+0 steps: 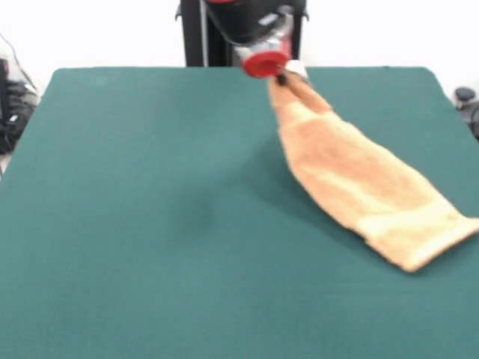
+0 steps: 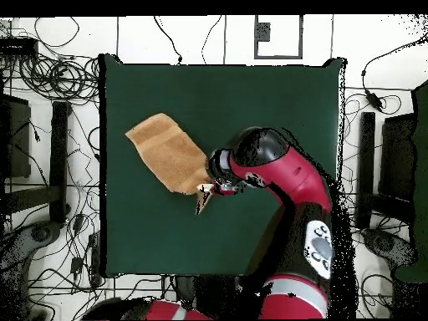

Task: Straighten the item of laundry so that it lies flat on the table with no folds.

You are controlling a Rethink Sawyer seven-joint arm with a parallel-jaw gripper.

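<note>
The gripper (image 1: 283,76) is pinching one bunched end of the orange-tan terry towel (image 1: 359,191) and holding it lifted off the surface. From that raised end the towel is sloping down in a long narrowed strip, its wider far end with a woven band lying on the dark green table (image 1: 150,224), towards one side edge.

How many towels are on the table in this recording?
1. The towel lies stretched across the table, one corner pinched up in the gripper. Nothing suggests another is hidden.
</note>
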